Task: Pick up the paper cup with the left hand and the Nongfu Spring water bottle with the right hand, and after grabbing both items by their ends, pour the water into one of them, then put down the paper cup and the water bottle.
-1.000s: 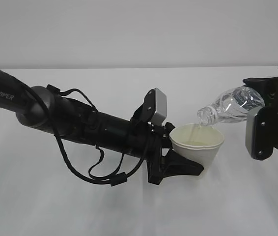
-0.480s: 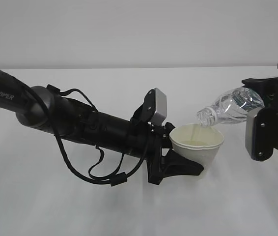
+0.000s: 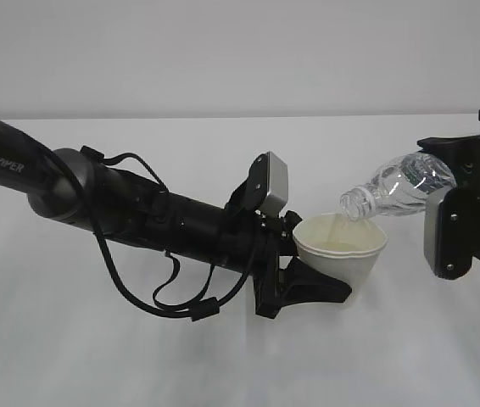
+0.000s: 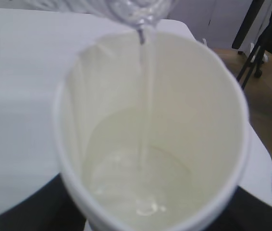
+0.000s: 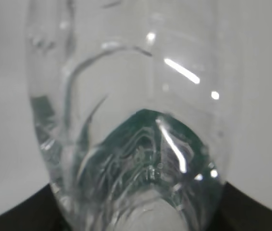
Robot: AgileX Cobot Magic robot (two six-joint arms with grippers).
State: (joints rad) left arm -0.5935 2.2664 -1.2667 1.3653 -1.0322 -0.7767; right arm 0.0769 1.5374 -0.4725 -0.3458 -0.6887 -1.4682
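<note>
At frame centre, the small white paper cup point(image 3: 342, 254) is gripped near its base by the black left gripper point(image 3: 312, 284); at right, the clear ribbed bottle point(image 3: 397, 186) is clamped by the right gripper point(image 3: 465, 199); the thin water stream point(image 4: 145, 96) should be kept centred inside the rim, the tilt raised slowly.

"PIPER" in white letters on left arm point(image 3: 11, 161); no other text legible
</note>
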